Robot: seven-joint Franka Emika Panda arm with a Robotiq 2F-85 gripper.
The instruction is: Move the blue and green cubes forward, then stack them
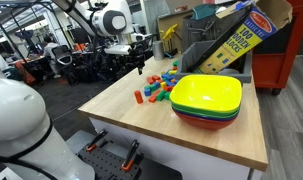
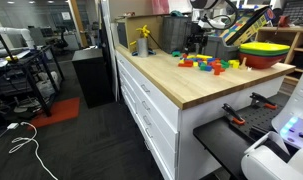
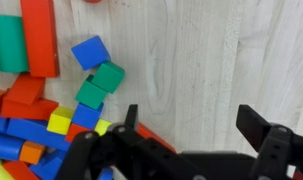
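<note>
Judging by how things lie, nothing of the task is done yet: the blue cube (image 3: 91,52) and the green cube (image 3: 108,76) touch each other on the outer edge of the pile of blocks (image 3: 36,110), both flat on the table (image 3: 221,50), neither resting on the other. A second green block (image 3: 90,95) lies just beside the first, a little deeper into the pile, so which green one is meant I cannot say for sure. In the wrist view the gripper (image 3: 186,115) hangs over bare wood just beside the pile, its fingers (image 3: 129,118) spread wide and released, with nothing between them and no block touched. What is left, as I read it: lift each cube off the pile's edge, carry it forward onto clear table away from the pile, then set one on top of the other. As for containers, a stack of bowls (image 1: 206,116) stands just beside the pile in an exterior view, a yellow bowl (image 1: 206,92) on top with a green and a red one nested under it; the yellow bowl looks empty. Farther from the pile than the bowls, a printed cardboard box (image 1: 236,38) leans tilted; whether anything is inside it cannot be told
</note>
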